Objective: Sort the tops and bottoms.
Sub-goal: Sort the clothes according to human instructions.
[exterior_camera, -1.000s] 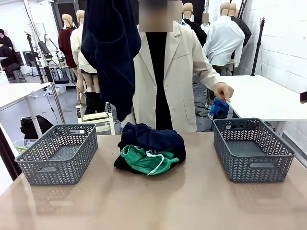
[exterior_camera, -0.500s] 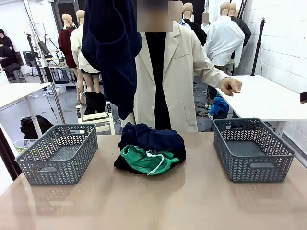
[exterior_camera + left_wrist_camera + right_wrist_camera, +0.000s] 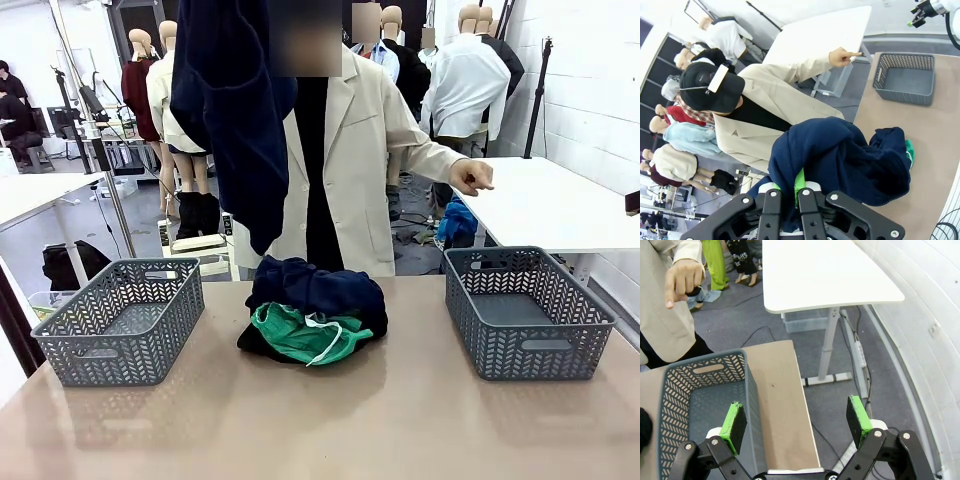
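Our left jaws clamp the navy garment, hung high over the desk's far edge. Green garment and black garment lie heaped mid-desk, with bare room each side before the left basket and right basket. Our right jaws gape, holding nothing, above that right basket's outer rim.

**Tabletop: two baskets and a heap**

Directly below the right gripper, a grey basket stands on the tan tabletop. Below the left gripper lies a heap: navy cloth, green garment, black garment. A second basket stands beyond it.
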You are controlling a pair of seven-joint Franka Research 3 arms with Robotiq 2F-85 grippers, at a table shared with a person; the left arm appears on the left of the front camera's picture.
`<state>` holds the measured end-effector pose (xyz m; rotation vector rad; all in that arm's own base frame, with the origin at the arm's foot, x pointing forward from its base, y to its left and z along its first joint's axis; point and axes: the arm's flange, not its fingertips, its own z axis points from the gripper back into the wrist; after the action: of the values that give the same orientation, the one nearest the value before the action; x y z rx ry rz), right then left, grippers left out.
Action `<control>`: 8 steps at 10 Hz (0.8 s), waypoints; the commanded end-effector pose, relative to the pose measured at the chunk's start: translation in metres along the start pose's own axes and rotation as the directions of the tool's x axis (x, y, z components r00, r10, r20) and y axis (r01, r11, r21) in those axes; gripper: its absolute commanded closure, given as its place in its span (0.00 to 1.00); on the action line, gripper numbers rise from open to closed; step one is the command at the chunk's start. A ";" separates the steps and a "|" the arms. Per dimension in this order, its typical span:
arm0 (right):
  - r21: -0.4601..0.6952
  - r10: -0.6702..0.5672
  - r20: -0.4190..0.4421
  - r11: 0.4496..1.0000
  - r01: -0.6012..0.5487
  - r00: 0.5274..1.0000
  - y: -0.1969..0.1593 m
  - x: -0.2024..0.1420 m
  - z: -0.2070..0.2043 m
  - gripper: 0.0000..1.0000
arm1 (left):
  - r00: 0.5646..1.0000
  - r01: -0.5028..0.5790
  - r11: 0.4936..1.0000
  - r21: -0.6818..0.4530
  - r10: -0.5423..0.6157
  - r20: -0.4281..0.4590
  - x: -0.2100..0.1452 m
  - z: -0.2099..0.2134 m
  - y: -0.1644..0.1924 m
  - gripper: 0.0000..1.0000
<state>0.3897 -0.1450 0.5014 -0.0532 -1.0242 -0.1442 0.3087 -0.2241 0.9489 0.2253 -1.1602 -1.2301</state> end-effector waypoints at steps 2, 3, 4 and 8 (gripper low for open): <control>0.000 -0.006 -0.013 1.000 0.006 1.000 0.001 0.000 0.001 0.00 | 1.000 0.012 1.000 0.011 -0.012 -0.003 -0.003 0.005 -0.001 1.00; 0.000 -0.006 -0.013 1.000 0.006 1.000 0.001 0.000 0.001 0.00 | 1.000 0.012 1.000 0.011 -0.012 -0.003 -0.003 0.005 -0.001 1.00; 0.000 -0.006 -0.013 1.000 0.006 1.000 0.001 0.000 0.001 0.00 | 1.000 0.012 1.000 0.011 -0.012 -0.003 -0.003 0.005 -0.001 1.00; 0.000 -0.006 -0.013 1.000 0.006 1.000 0.001 0.000 0.001 0.00 | 1.000 0.012 1.000 0.011 -0.012 -0.003 -0.003 0.005 -0.001 1.00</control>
<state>0.3897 -0.1450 0.5014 -0.0531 -1.0242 -0.1442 0.3086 -0.2241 0.9489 0.2250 -1.1603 -1.2305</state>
